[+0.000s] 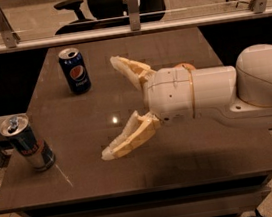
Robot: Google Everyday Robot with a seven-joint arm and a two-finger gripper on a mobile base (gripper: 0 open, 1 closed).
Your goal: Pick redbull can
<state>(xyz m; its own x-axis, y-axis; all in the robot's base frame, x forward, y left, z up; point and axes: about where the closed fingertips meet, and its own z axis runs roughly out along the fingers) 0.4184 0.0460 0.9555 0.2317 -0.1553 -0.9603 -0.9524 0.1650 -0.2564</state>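
- Camera view: the worktop point(199, 164) was a dark brown rectangular surface, seen from above its near edge.
- The redbull can point(27, 143) stood on its base at the near-left corner of the worktop, close to the left edge. Its silver top with the pull tab faced up.
- A blue Pepsi can point(74, 70) stood upright toward the far-left part of the worktop, well apart from the redbull can.
- The gripper point(110, 108) was positioned over the middle of the worktop. It reached in from the right on a white arm point(254, 84) and pointed left.
- The jaws were spread wide. The far one ended near the Pepsi can without touching it, and the near one angled down toward the worktop's near-left area.
- The gripper was apart from the redbull can, with bare worktop between the near jaw tip and the can.
- A metal rail point(204, 19) ran along the far side of the worktop, and an office chair point(86, 6) stood beyond it.
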